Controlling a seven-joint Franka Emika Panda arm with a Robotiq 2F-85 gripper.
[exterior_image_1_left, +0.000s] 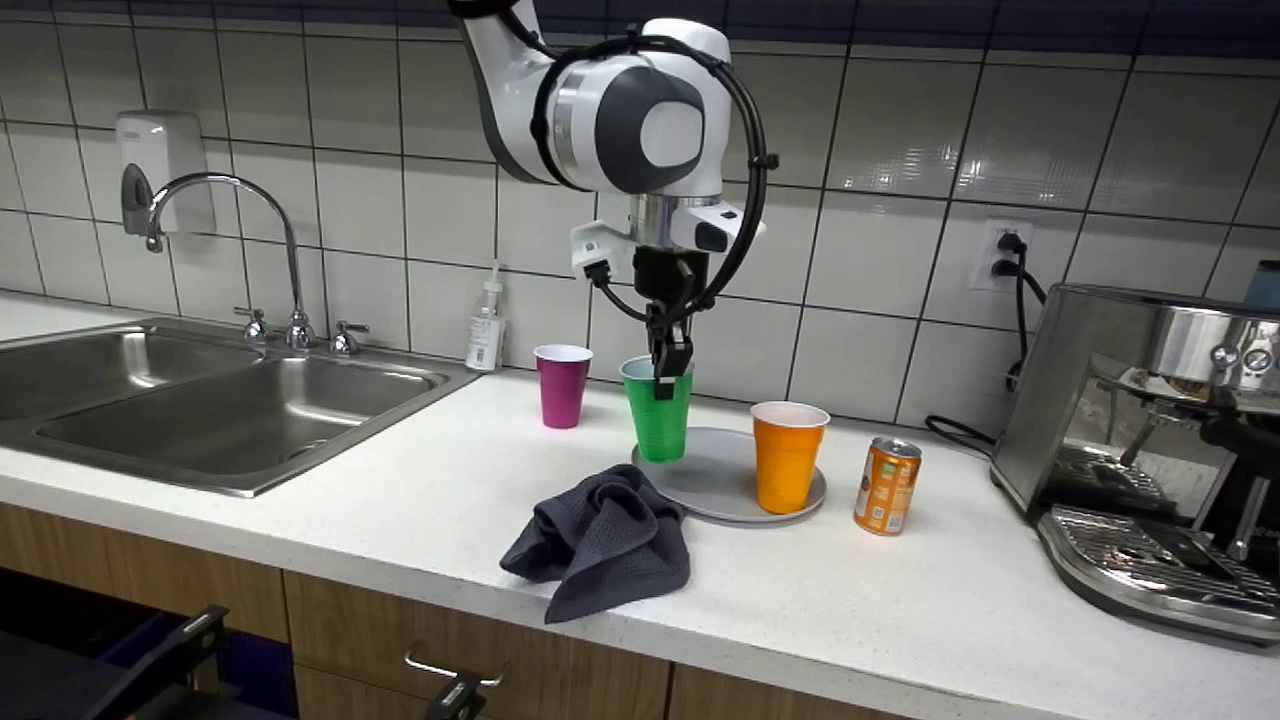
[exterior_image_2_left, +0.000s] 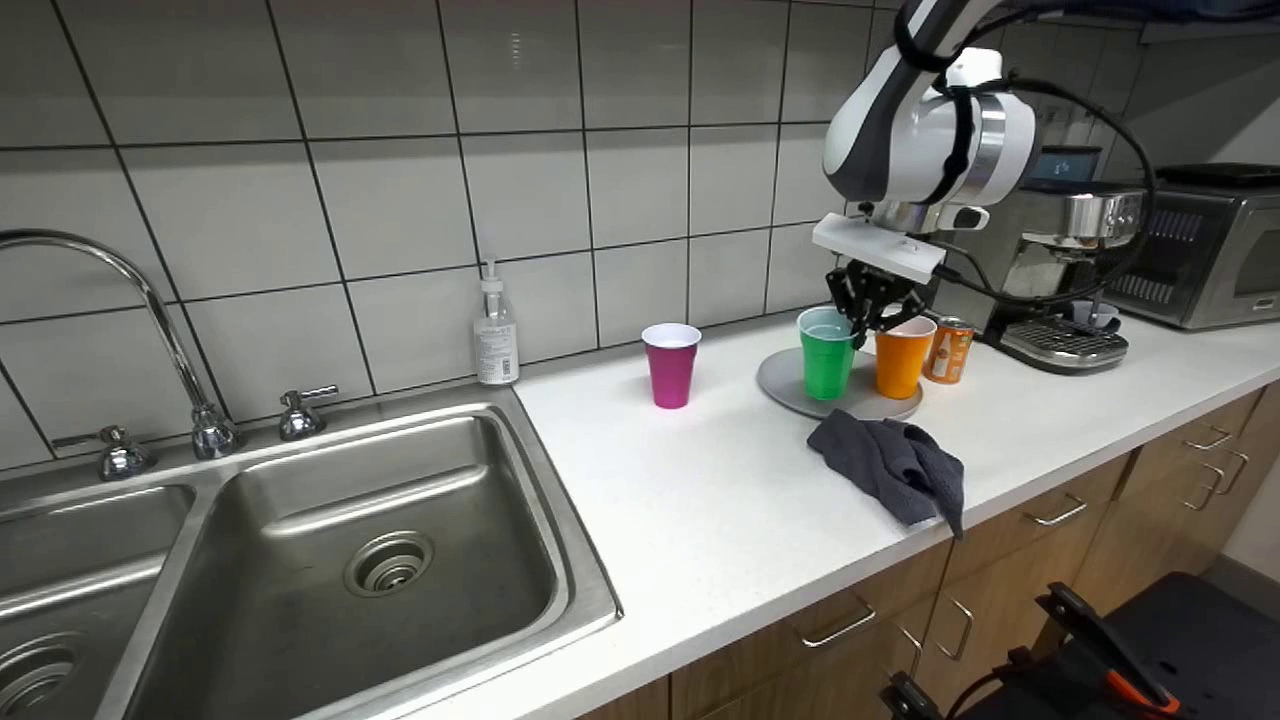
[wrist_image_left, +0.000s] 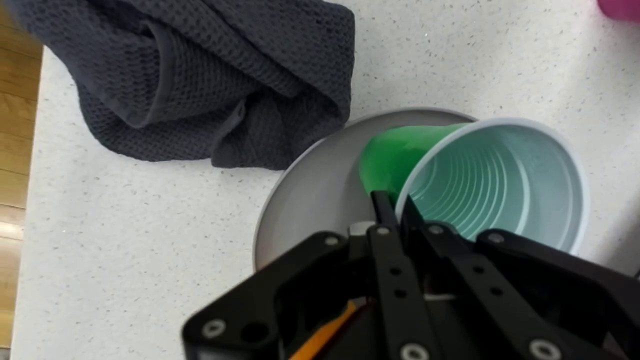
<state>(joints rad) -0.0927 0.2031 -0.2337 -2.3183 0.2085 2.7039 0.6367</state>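
Observation:
A green cup (exterior_image_1_left: 660, 420) with a pale inside stands upright or nearly so over the left part of a grey plate (exterior_image_1_left: 715, 470) in both exterior views. Whether its base touches the plate I cannot tell. My gripper (wrist_image_left: 396, 202) is shut on its rim, with one finger inside the green cup (wrist_image_left: 390, 155) and one outside. From above, the cup's mouth leans past the plate's edge (wrist_image_left: 310, 200) in the wrist view. An orange cup (exterior_image_1_left: 787, 455) stands upright on the right part of the plate; in the wrist view only an orange sliver shows behind the gripper linkage.
A dark grey towel (exterior_image_1_left: 610, 540) lies crumpled against the plate's front left. A magenta cup (exterior_image_2_left: 671, 365) stands nearer the sink (exterior_image_2_left: 590, 560). An orange can (exterior_image_1_left: 887, 485) is right of the plate, before the coffee machine (exterior_image_1_left: 1150, 440). A soap bottle (exterior_image_2_left: 495, 340) stands by the wall.

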